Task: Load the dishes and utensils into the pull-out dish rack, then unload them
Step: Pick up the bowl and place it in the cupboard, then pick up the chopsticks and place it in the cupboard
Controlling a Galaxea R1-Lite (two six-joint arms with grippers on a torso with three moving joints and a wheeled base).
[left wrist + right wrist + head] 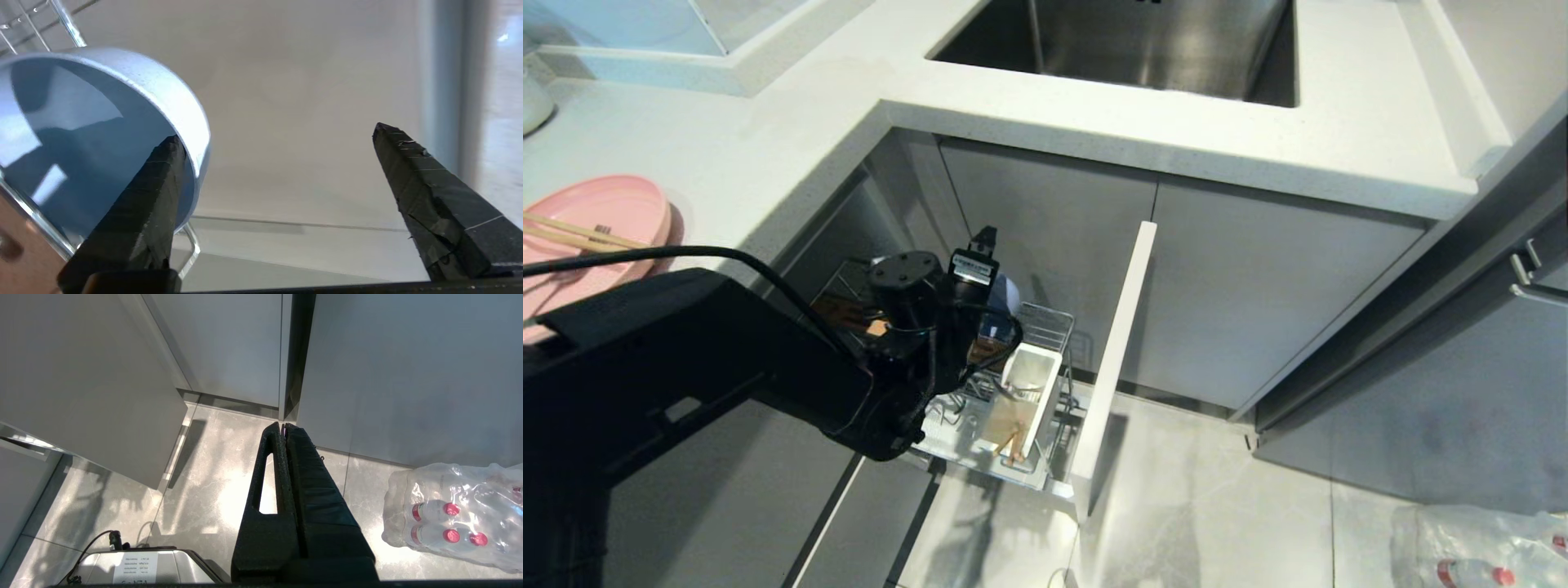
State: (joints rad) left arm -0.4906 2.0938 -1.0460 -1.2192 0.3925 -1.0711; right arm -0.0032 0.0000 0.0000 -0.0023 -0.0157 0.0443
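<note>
While on edge in rack (1045,327), bowl (81,134) opening faces sideways | left gripper (278,139) fingers apart.

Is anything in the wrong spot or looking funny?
Nothing looks spilled or broken. The small blue-grey bowl stands on its edge in the chrome wire rack, as racked dishes do, and the open left gripper isn't squeezing it.

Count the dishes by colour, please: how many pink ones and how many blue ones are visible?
Pink: 1, the plate on the counter.
Blue: 1, the bowl in the dish rack.
Total: 2.
</note>
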